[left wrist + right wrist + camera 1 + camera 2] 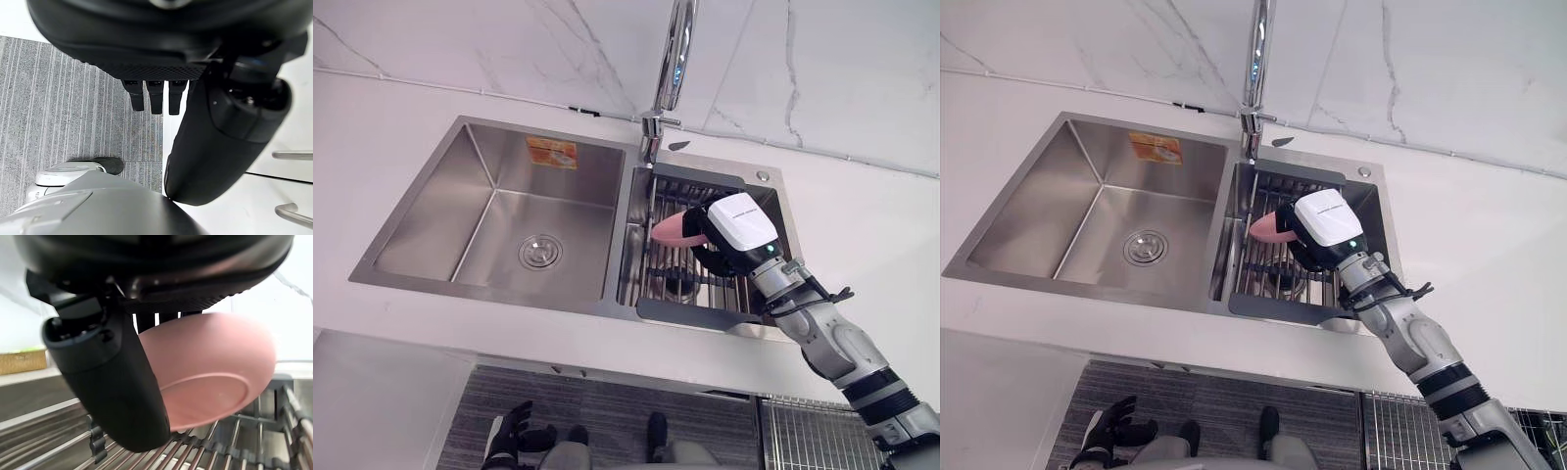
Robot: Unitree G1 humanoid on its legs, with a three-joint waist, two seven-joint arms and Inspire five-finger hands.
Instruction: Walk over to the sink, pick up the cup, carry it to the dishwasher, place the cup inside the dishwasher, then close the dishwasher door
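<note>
My right robot hand grips the pink cup over the wire rack in the sink; its smooth round side could slip loose when I lift.

The cup is pale pink and smooth, with a round, flat base. It is tipped on its side just right of the frame's centre, over the wire rack in the right basin of the sink, clasped by the right hand.
</note>
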